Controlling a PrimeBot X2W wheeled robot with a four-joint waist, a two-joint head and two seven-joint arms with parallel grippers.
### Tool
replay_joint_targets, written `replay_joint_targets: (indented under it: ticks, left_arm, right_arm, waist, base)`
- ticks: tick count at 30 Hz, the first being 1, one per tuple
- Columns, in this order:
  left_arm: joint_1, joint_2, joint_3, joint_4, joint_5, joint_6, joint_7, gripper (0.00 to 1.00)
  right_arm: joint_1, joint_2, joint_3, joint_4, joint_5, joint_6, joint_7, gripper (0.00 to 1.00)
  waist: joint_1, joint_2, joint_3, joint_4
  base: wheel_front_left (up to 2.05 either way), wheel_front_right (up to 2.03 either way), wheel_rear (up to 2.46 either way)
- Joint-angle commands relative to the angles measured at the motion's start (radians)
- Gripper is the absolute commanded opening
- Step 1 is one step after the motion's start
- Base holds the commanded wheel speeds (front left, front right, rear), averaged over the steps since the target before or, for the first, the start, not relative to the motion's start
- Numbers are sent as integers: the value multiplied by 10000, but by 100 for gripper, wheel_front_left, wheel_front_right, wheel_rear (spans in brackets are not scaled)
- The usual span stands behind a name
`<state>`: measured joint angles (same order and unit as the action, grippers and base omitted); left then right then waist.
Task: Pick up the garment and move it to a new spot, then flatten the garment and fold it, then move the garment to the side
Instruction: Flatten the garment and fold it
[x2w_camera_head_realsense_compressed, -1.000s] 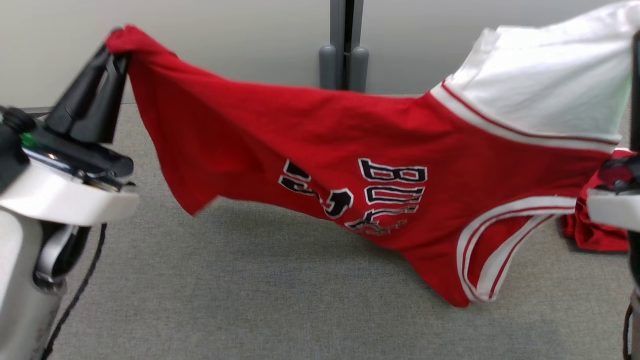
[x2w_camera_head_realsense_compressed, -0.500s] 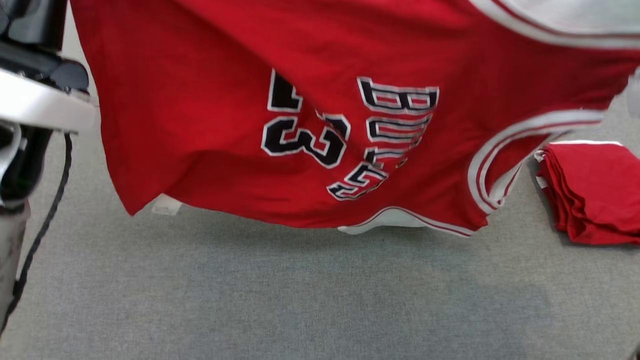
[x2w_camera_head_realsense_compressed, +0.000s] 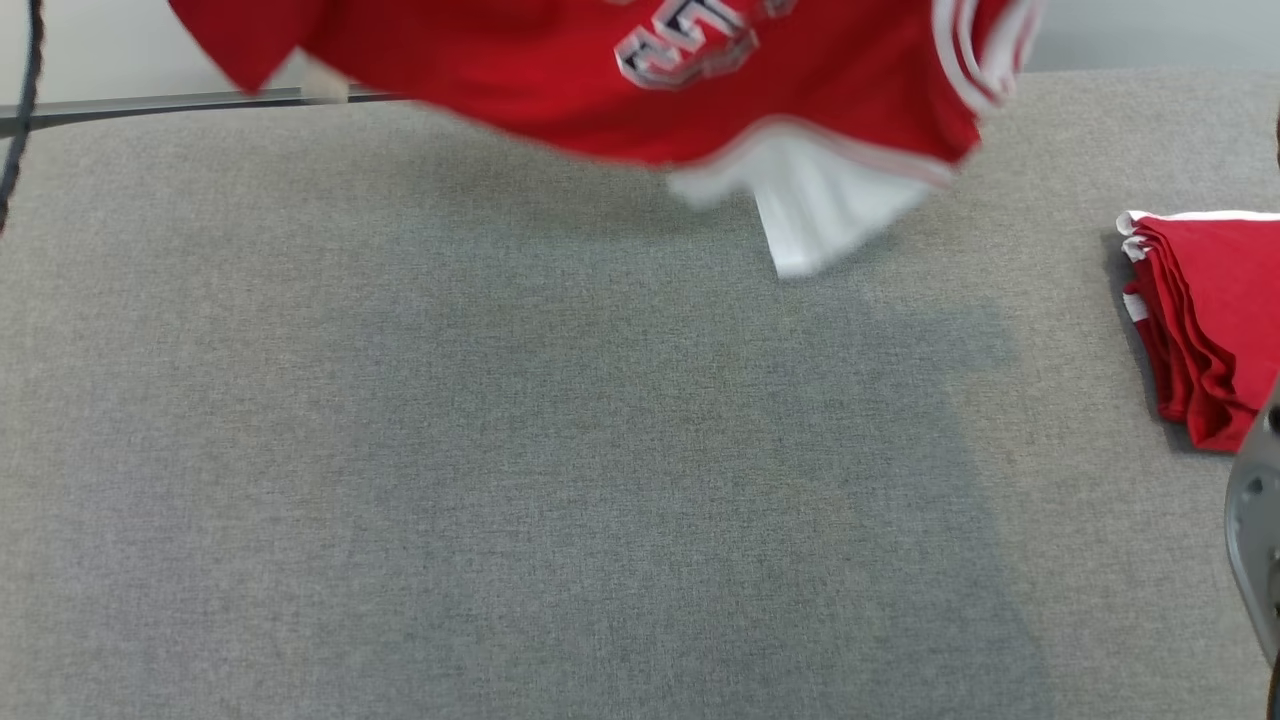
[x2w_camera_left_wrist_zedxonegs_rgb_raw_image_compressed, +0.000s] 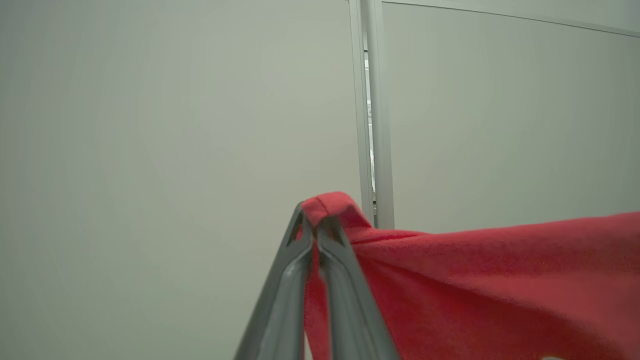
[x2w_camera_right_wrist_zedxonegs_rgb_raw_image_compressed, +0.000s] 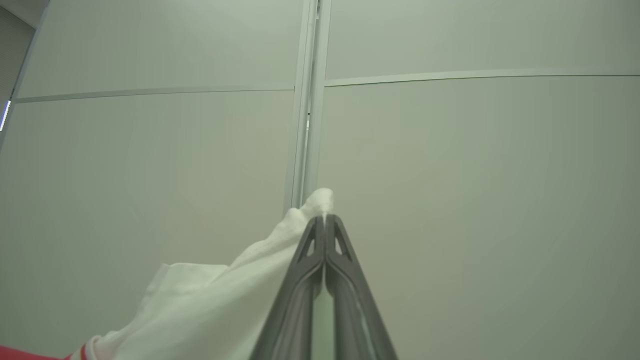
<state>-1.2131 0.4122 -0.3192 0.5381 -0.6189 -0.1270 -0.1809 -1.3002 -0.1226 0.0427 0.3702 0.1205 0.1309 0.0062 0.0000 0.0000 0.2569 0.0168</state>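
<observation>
garment (x2w_camera_head_realsense_compressed: 520, 80): hangs stretched over far part of worktop (x2w_camera_head_realsense_compressed: 500, 480) | left hand (x2w_camera_left_wrist_zedxonegs_rgb_raw_image_compressed: 315, 231): clenched on red corner | right hand (x2w_camera_right_wrist_zedxonegs_rgb_raw_image_compressed: 325, 218): clenched on white edge | handling: judged light, limp, sagging between grips; best held at corners, kept taut

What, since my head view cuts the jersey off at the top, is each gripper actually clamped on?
Observer: The left gripper is shut on a red edge of the jersey; a small fold of cloth pokes past its tips.
Operator: And the right one?
Observer: The right gripper is shut on the jersey's white fabric, with a tuft showing above its tips.
</observation>
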Motion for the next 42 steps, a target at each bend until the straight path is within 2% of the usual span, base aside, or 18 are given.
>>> replay_joint_targets:
  ticks: [1, 7, 8, 14, 18, 23, 26, 29, 33, 39, 40, 42]
  left_arm:
    - [-470, -86, -194, 554, -153, -28, -226, 0]
    - [-980, -165, -1075, 2283, -910, -31, -371, 0]
    - [-980, -165, -1075, 2283, -910, -31, -371, 0]
    - [-182, -294, -2070, 3595, -2039, -31, -81, 0]
    - [473, -400, -2601, 4111, -2720, -32, -102, 0]
    - [1472, -512, -2985, 4425, -3555, -33, -417, 0]
    - [2128, -470, -3065, 4353, -3978, -33, -663, 0]
    - [2967, -399, -3087, 4112, -4224, -33, -813, 0]
    - [4529, -150, -2200, 3402, -4240, -33, -846, 0]
    - [7159, -225, -1148, 1891, -2930, -34, -845, 0]
    - [7978, -231, -800, 1395, -2458, -34, -845, 0]
    - [8769, -263, -425, 891, -2035, 9, -847, 0]
  right_arm:
    - [-538, 100, 17, 763, -148, -4, -416, 0]
    - [-1673, 512, 484, 3445, -307, -3, -1263, 0]
    - [-1673, 512, 484, 3445, -307, -3, -1263, 0]
    - [-1357, 704, 539, 5681, 6, -4, -1861, 0]
    - [-689, 722, 1367, 6531, 1045, -3, -2210, 0]
    - [694, 705, 2508, 6806, 2355, -4, -2601, 0]
    - [1692, 717, 2974, 6521, 2971, -4, -2709, 0]
    - [2903, 703, 2978, 5503, 3114, -4, -2721, 0]
    - [5302, 709, 2758, 3681, 2788, -3, -2721, 0]
    - [9150, 704, 2067, 849, 2209, -3, -2719, 0]
    - [10289, 701, 1744, 10, 2054, -3, -2721, 0]
    - [11407, 712, 1619, -638, 2026, -3, -2722, 0]
  waist:
    - [0, 0, 31, -33]
    - [0, 0, 243, -84]
    - [0, 0, 243, -84]
    - [0, 0, 665, -210]
    - [0, 0, 1055, -273]
    - [0, 0, 1209, -302]
    - [0, 0, 1209, -307]
    - [0, 0, 1005, -292]
    - [0, 0, 442, -317]
    - [0, 0, -549, -208]
    - [0, 0, -883, -229]
    - [0, 0, -1211, -273]
  base:
    - [0, 0, 0]
    - [0, 0, 0]
    - [0, 0, 0]
    - [0, 0, 0]
    - [0, 0, 0]
    - [0, 0, 0]
    - [0, 0, 0]
    - [0, 0, 0]
    - [0, 0, 0]
    - [0, 0, 0]
    - [0, 0, 0]
    - [0, 0, 0]
